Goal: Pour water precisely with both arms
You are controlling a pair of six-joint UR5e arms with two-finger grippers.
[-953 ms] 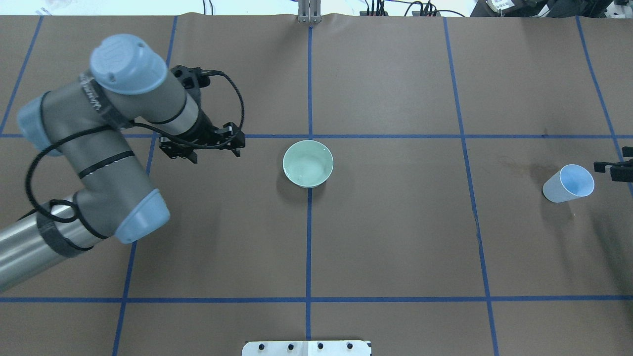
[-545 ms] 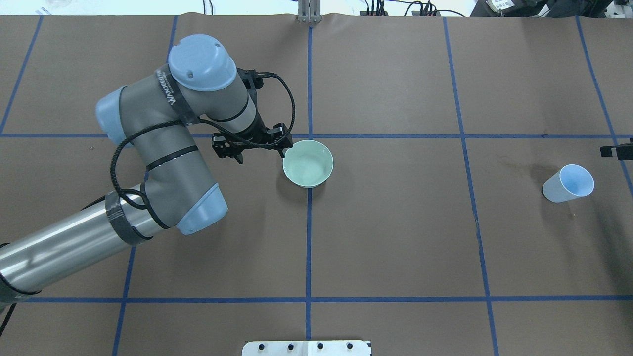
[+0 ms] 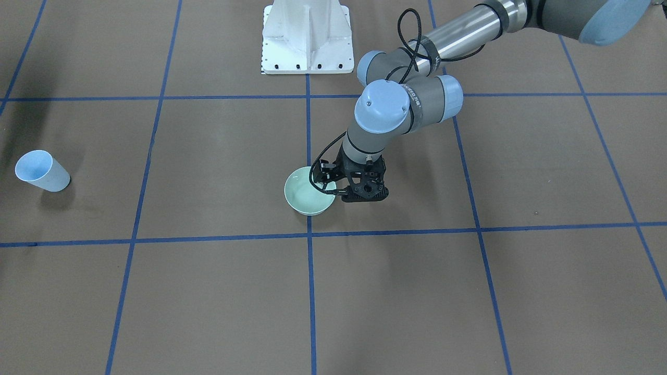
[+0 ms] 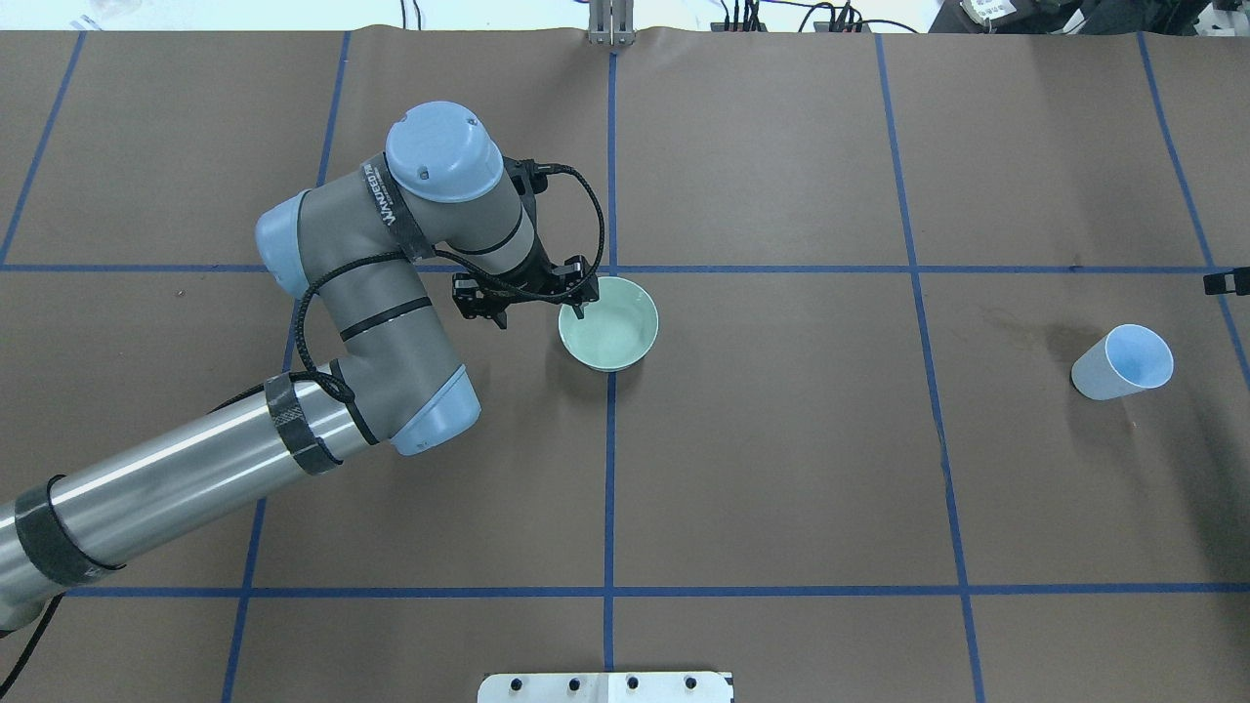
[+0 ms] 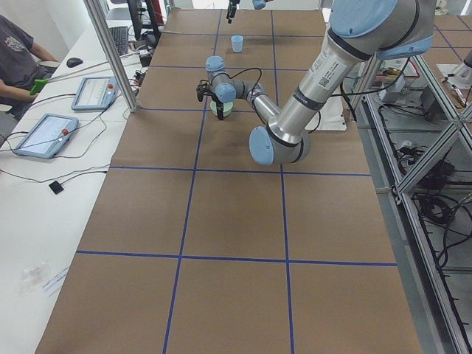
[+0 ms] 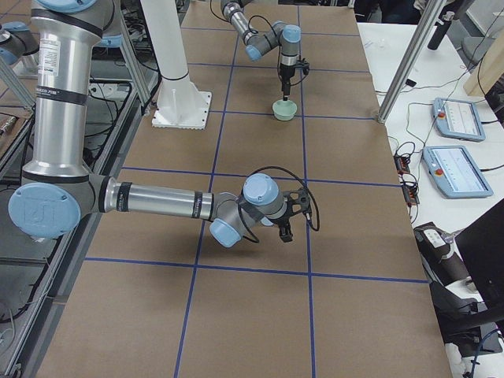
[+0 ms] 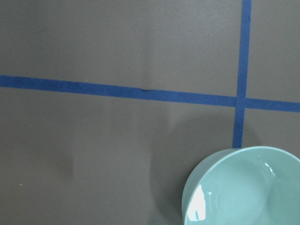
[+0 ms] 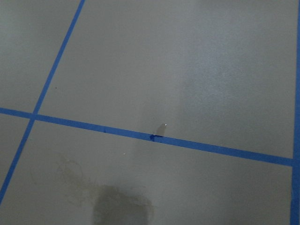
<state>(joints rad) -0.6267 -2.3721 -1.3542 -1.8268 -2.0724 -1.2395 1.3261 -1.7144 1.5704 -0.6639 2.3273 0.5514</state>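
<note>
Brown paper table (image 3: 208,291) with a blue tape grid (image 3: 309,234) filled the front-facing view. A mint-green bowl (image 3: 305,200) sat on the centre line, a light-blue cup (image 3: 41,171) stood well apart near the table's end, and a white pedestal (image 3: 306,36) stood behind. The left arm (image 3: 406,104) angled down at the bowl.

Overhead: left gripper (image 4: 540,312) had its jaws spread, one finger (image 4: 582,307) over the bowl's rim, the other outside it. Only a black sliver of the right gripper (image 4: 1229,282) showed at the edge (jaws can't be told).

Exterior left: seated operator (image 5: 18,63) beside two tablets (image 5: 46,135).

Exterior right: right arm (image 6: 150,201) lay low over the paper.

Left wrist: only white glints of light showed inside the bowl.

Right wrist: paper, tape, a dark stain (image 8: 123,207).
</note>
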